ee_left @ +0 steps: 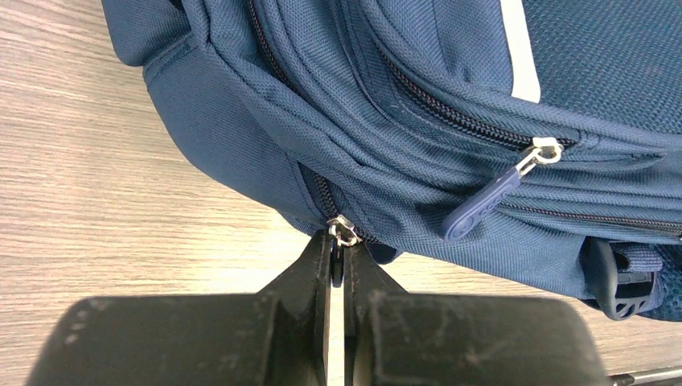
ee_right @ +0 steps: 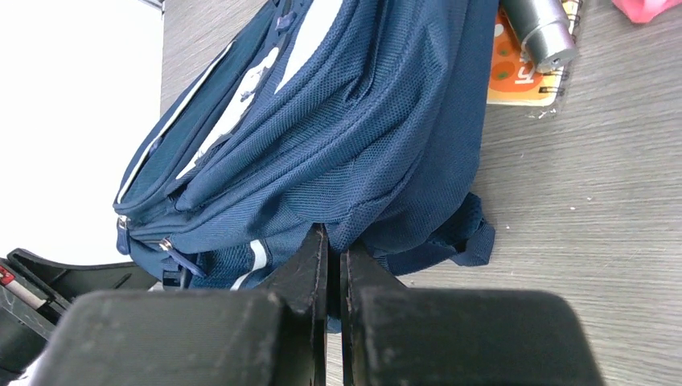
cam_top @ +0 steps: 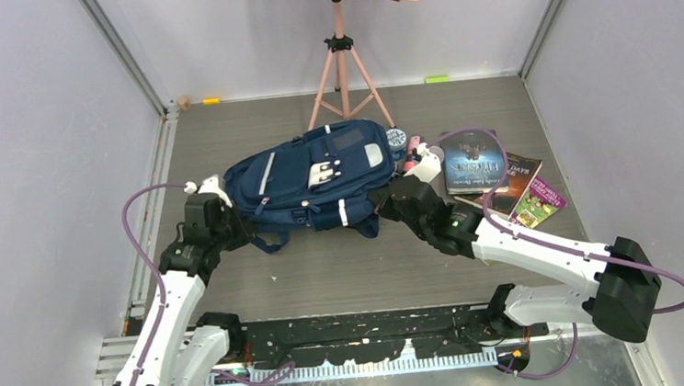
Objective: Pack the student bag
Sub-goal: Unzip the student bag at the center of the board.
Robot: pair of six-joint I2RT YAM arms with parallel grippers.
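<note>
The student bag [cam_top: 309, 177] lies flat on the grey table, navy with white stripes and a white patch. My left gripper [cam_top: 243, 227] is at its lower left corner. In the left wrist view the left gripper [ee_left: 338, 256] is shut on the pull tab of the main zipper, just under the metal slider [ee_left: 343, 231]. A second blue pull [ee_left: 482, 207] hangs loose on the front pocket. My right gripper [cam_top: 384, 206] is at the bag's lower right edge. Seen from the right wrist, the right gripper [ee_right: 334, 241] is shut on a fold of the bag's fabric [ee_right: 362, 161].
Three books [cam_top: 474, 159] [cam_top: 515, 184] [cam_top: 538, 203] lie right of the bag. A round tin [cam_top: 396, 138] and a pink item [cam_top: 414, 143] sit at its top right. A pink tripod [cam_top: 339, 64] stands behind. A silver cylinder [ee_right: 543, 32] rests on an orange notebook [ee_right: 519, 76].
</note>
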